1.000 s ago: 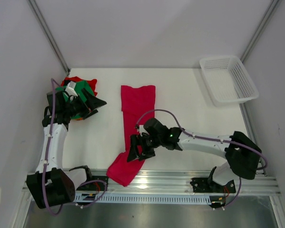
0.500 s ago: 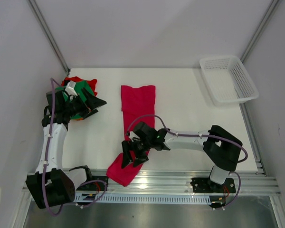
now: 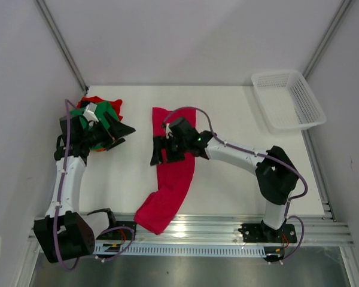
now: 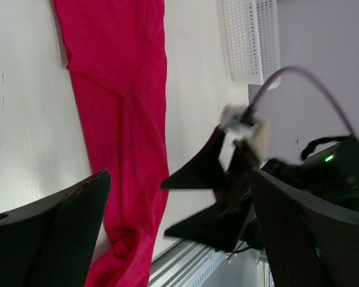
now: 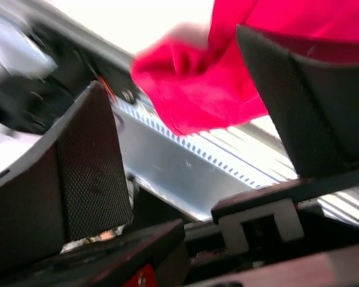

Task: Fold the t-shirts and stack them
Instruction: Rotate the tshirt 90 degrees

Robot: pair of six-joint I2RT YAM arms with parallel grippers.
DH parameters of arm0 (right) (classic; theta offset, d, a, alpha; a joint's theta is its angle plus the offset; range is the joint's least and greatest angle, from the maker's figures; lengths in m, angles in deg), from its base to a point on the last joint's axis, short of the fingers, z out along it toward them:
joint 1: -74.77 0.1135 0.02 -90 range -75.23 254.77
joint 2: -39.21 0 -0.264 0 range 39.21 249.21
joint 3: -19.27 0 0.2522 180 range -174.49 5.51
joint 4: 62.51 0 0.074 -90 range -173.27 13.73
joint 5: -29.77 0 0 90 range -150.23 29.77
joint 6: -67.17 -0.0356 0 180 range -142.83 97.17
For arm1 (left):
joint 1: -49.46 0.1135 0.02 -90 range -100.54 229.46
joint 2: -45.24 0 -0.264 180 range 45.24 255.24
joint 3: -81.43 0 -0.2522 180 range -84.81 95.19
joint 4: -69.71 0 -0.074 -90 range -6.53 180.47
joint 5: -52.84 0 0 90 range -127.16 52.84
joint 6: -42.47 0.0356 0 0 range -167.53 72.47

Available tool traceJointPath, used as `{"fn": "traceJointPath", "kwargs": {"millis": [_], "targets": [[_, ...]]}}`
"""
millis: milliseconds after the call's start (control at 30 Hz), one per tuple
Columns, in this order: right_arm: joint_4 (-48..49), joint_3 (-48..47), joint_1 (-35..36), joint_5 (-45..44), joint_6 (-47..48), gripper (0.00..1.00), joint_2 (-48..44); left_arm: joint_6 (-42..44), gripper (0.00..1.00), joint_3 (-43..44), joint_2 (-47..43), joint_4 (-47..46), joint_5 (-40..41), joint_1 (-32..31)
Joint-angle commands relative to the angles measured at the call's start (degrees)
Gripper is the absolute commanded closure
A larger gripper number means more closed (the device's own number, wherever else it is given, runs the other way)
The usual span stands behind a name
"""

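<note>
A crimson t-shirt (image 3: 176, 179) lies folded into a long strip down the middle of the table. Its near end is bunched over the front rail. My right gripper (image 3: 158, 154) hovers open over the strip's far half, at its left edge, holding nothing. In the right wrist view the gripper (image 5: 167, 60) is spread wide, with the bunched crimson end (image 5: 209, 89) beyond it. My left gripper (image 3: 122, 134) stands open and empty beside a heap of green (image 3: 84, 113) and red (image 3: 99, 101) t-shirts at the far left. The left wrist view shows the crimson strip (image 4: 116, 89) and the right gripper's fingers (image 4: 203, 170).
A white mesh basket (image 3: 287, 98) stands at the back right corner and also shows in the left wrist view (image 4: 248, 36). An aluminium rail (image 3: 227, 224) runs along the table's near edge. Grey walls close in the left and right sides.
My right gripper has travelled from the strip's near end up along it to its far half, staying open. The left arm and the heap have not moved.
</note>
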Motion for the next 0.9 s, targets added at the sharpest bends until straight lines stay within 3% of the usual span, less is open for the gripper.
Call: {"fn": "traceJointPath", "kwargs": {"millis": [0, 267, 867], "targets": [[-4.84, -7.81, -3.65, -8.57, 5.18, 0.14, -1.2, -0.14, 0.0, -0.97, -1.4, -2.81, -1.55, 0.54], [-5.75, -13.53, -8.4, -13.06, 8.52, 0.15, 7.24, -0.93, 0.01, -0.97, -0.43, -4.3, -2.42, 0.54], [-9.79, -27.25, -11.13, -17.46, 13.19, 0.15, 21.83, -1.37, 0.0, -2.29, -2.01, -4.92, -2.33, 0.54]]}}
